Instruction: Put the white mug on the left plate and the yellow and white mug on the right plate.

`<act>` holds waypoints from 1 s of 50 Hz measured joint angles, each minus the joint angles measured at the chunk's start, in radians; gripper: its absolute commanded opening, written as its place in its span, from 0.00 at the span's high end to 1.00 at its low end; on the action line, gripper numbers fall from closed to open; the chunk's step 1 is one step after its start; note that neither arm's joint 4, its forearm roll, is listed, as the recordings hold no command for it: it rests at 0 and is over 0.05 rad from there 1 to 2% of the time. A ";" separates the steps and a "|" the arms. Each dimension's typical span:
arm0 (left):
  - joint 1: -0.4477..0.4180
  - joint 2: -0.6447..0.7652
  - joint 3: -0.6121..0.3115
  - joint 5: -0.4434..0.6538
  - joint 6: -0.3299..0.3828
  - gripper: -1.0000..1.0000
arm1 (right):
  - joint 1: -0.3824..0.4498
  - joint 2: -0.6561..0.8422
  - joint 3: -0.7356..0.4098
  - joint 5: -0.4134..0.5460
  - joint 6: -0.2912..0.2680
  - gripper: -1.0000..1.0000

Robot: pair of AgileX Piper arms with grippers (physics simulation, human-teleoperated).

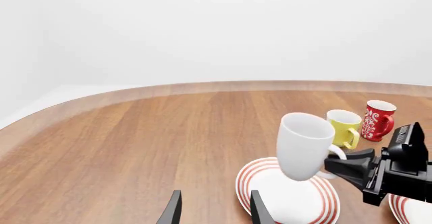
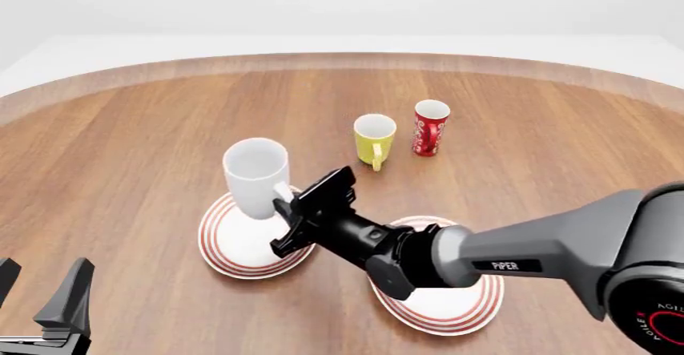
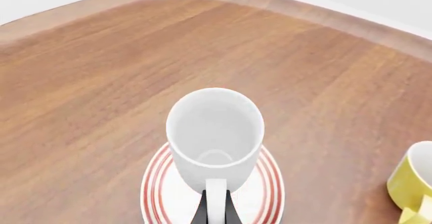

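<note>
The white mug (image 2: 255, 177) hangs just above the left plate (image 2: 227, 251), slightly tilted. My right gripper (image 2: 285, 209) is shut on its handle. The mug also shows in the left wrist view (image 1: 304, 145) and in the right wrist view (image 3: 214, 133), over the red-ringed left plate (image 3: 157, 193). The yellow and white mug (image 2: 374, 139) stands on the table farther back. The right plate (image 2: 454, 311) lies under my right arm, partly hidden. My left gripper (image 2: 41, 281) is open and empty at the near left, low over the table.
A slim red mug with white markings (image 2: 431, 127) stands just right of the yellow mug. The wooden table's far edge (image 2: 342, 60) runs straight across the back.
</note>
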 measured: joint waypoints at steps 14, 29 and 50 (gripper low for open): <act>0.000 0.000 0.000 0.000 0.000 0.00 | 0.002 0.021 -0.012 0.002 0.006 1.00; 0.000 0.000 0.000 0.000 0.000 0.00 | 0.005 0.044 -0.037 0.018 0.019 1.00; 0.000 0.000 0.000 0.000 0.000 0.00 | 0.014 0.097 -0.097 0.060 0.052 1.00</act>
